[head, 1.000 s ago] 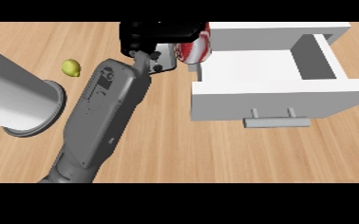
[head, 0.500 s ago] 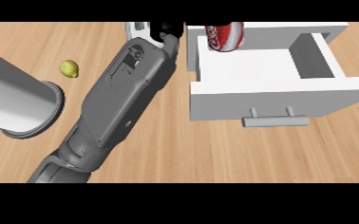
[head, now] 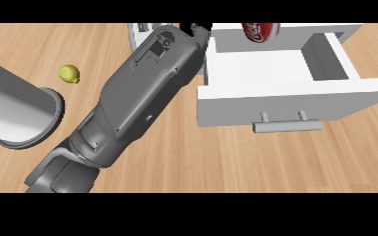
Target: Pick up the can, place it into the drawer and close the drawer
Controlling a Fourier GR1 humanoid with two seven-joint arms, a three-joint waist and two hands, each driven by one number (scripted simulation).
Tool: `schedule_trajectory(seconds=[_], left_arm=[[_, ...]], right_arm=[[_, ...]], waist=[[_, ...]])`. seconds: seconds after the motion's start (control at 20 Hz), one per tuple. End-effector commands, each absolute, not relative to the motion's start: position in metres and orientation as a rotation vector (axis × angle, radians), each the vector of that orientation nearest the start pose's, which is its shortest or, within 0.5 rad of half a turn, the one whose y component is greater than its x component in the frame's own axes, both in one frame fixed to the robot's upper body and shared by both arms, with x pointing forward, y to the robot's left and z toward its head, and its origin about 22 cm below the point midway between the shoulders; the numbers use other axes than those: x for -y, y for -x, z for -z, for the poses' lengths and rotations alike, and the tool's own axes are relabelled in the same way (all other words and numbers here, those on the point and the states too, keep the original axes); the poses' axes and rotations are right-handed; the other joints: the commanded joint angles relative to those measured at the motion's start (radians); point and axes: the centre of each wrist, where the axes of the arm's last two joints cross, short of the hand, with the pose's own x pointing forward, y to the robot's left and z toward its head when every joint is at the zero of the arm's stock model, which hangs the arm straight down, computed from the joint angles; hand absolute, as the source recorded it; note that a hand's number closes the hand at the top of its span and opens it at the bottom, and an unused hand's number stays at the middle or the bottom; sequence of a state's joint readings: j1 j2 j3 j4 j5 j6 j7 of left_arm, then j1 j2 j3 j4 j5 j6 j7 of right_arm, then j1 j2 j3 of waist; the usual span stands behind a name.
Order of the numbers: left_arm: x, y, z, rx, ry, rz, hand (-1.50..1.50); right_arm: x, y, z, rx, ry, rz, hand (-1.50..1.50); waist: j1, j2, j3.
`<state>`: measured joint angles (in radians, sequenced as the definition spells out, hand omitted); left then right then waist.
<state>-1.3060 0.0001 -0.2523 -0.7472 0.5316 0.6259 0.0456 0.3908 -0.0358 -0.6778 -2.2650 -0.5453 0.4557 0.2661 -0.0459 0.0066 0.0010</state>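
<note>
The red can (head: 262, 32) shows at the view's top edge, over the back rim of the open white drawer (head: 275, 94); whether it rests inside or hangs above it I cannot tell. My left forearm runs up from the lower left. Only a small black part of my left hand (head: 196, 28) shows at the top edge, just left of the drawer's corner and apart from the visible can. The drawer's inside looks bare, and its grey handle (head: 288, 126) faces me. My right hand shows nowhere.
A small yellow lemon (head: 69, 73) lies on the wooden counter at the left. A big grey cylinder (head: 22, 115) lies at the left edge. A grey-white object (head: 142, 30) peeks out behind my forearm at the top.
A second ago my left hand was curled round the can left of the drawer. The can has since moved right and up over the drawer's back, and the hand has slid mostly out of view.
</note>
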Motion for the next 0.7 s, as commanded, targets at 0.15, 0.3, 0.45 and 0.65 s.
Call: schedule_trajectory(seconds=[0.15,0.3,0.45,0.65], left_arm=[[0.014,-0.414,-0.219,1.683,0.143,-0.069,1.5],[0.013,-0.419,-0.212,1.671,0.135,-0.044,1.5],[0.014,-0.417,-0.198,1.684,0.114,-0.028,1.5],[0.018,-0.413,-0.188,1.643,0.083,-0.033,1.5]], right_arm=[[0.353,-0.074,-0.122,1.796,0.129,0.11,-1.5],[0.358,-0.074,-0.129,1.811,0.138,0.113,-1.5],[0.365,-0.09,-0.123,1.801,0.129,0.116,-1.5],[0.357,-0.082,-0.13,1.814,0.107,0.121,-1.5]], waist=[[-0.013,0.001,0.0],[-0.025,0.006,0.001],[-0.021,0.008,0.001],[-0.032,0.006,0.001]])
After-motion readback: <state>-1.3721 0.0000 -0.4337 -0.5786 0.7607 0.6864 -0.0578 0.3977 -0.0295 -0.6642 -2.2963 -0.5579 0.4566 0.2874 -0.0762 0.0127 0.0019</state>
